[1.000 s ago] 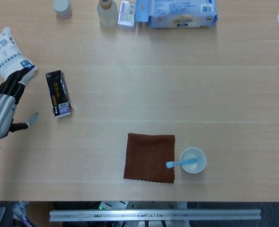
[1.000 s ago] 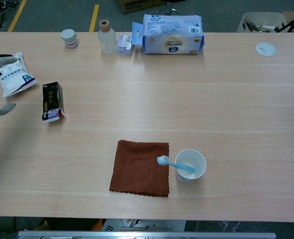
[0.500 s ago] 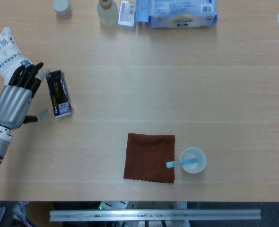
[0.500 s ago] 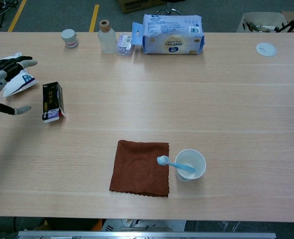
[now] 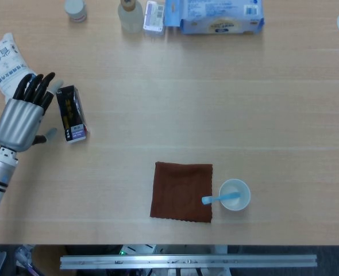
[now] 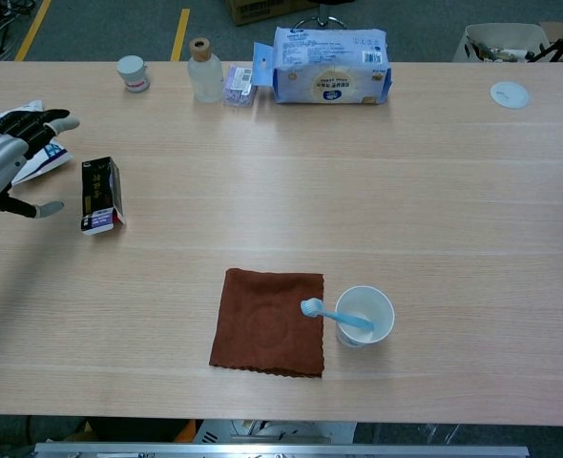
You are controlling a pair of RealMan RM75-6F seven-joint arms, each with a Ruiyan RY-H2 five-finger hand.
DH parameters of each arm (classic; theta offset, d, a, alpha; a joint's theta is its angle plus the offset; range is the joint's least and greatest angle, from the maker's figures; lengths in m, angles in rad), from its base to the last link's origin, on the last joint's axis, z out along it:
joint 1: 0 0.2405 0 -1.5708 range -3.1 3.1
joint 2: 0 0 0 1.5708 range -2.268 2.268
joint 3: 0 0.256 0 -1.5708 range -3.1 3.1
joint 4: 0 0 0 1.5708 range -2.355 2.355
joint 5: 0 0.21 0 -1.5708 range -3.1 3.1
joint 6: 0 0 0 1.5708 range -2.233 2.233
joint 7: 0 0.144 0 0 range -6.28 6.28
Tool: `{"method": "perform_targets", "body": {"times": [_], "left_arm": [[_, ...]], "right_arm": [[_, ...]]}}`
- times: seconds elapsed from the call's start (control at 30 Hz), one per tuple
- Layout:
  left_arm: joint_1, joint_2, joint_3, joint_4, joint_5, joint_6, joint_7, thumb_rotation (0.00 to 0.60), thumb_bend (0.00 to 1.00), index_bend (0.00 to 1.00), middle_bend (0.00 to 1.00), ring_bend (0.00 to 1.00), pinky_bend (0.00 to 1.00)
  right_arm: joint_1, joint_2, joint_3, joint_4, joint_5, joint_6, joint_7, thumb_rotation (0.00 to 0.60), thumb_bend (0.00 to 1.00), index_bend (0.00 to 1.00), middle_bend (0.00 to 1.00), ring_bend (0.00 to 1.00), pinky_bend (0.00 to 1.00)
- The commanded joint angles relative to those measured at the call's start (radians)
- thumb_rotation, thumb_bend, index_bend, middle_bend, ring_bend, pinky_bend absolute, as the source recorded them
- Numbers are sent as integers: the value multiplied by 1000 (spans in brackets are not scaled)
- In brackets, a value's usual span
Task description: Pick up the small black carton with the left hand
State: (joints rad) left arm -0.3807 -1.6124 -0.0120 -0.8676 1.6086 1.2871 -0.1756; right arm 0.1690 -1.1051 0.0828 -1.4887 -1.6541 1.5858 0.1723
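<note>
The small black carton lies on its side on the wooden table, near the left edge. My left hand hovers just left of it with fingers spread and holds nothing. Its fingertips reach beside the carton's far end and its thumb points at the near end. A narrow gap separates the hand from the carton. My right hand is not visible in either view.
A white pouch lies just behind the left hand. Along the far edge stand a small jar, a bottle, a small pack and a blue tissue pack. A brown cloth and a cup holding a toothbrush sit near the front.
My left hand has moved right and forward from the table's left edge, closing in beside the black carton. The carton has stayed where it was.
</note>
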Motion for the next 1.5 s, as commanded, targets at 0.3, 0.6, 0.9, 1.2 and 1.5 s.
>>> {"method": "perform_targets", "body": {"times": [0.3,0.6,0.9,1.2,1.5], "left_arm": [[-29,-43,12,86,-24,-70,18,600,167,0,0,0,0],[-46,-64,17,128,-37,-109,18,600,168,0,0,0,0],[-57,-82,26,160,-42,-131,11,600,167,0,0,0,0],[-66,-100,32,177,-46,-149,6,600,168,0,0,0,0],[-82,-128,37,183,-40,-154,-3,600,168,0,0,0,0]], "right_arm": [[0,-4,-5,6,6,-11,5,600,191,104,121,88,183],[-2,-10,-8,20,9,-11,19,600,191,104,121,89,183],[-4,-13,-11,26,10,-13,24,600,191,104,121,88,183],[-3,-17,-14,30,10,-16,27,600,190,104,121,88,183],[-6,-18,-16,34,12,-17,31,600,191,104,121,89,183]]}}
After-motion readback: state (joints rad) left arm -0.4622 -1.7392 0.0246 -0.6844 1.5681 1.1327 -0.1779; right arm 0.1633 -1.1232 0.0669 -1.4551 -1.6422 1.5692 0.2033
